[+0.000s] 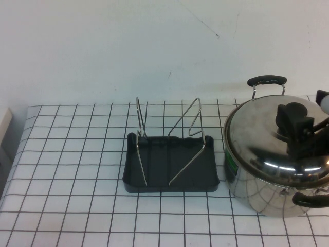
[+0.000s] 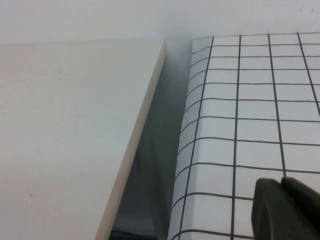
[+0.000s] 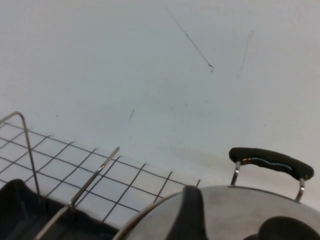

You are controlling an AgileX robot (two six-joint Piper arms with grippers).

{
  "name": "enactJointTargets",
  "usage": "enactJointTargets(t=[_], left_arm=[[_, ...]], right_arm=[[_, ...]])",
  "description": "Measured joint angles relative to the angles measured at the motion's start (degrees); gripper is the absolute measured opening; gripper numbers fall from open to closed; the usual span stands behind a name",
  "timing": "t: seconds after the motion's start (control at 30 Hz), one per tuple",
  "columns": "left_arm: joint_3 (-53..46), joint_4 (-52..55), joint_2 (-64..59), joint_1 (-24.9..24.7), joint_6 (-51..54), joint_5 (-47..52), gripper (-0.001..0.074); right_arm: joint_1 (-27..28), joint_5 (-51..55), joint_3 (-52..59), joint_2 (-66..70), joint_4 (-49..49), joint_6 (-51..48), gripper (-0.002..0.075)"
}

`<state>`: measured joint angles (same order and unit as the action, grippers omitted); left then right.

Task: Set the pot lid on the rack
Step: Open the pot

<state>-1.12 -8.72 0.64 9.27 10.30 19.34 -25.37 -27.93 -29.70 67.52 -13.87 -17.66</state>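
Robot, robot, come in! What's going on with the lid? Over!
Right end effector at the lid's knob, grip unclear. Left end effector parked by the table's left edge. Pot lid on the pot. Rack holds nothing.

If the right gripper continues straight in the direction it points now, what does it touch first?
Probably the pot lid: the right gripper is at its black knob, pointing down. Depth is unclear. The left gripper is over the table's edge.
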Motion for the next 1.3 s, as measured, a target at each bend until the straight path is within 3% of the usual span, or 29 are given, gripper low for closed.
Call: enactJointTargets(t=[0.37, 0.73, 0.83, 1.0, 1.3], left_arm=[[0.00, 0.00, 0.00, 0.00, 0.00, 0.00, -0.0004], [0.00, 0.00, 0.00, 0.00, 0.00, 0.00, -0.0003], [0.00, 0.00, 0.00, 0.00, 0.00, 0.00, -0.0003], [0.00, 0.00, 0.00, 0.00, 0.00, 0.00, -0.0002], [0.00, 0.00, 0.00, 0.00, 0.00, 0.00, -0.0002]], right_arm=[[-0.10, -12.94, -4.20, 14.90, -7.18, -1.55, 0.0572], [-0.10, -15.91, -4.20, 21.01, -8.17, -0.79, 0.0566], [-0.10, -16.03, -4.20, 21.47, -8.17, -0.79, 0.0515], [0.01, -15.77, -4.20, 21.59, -8.68, -0.65, 0.0335], [0.01, -13.50, -4.20, 13.86, -8.82, -4.26, 0.0337]])
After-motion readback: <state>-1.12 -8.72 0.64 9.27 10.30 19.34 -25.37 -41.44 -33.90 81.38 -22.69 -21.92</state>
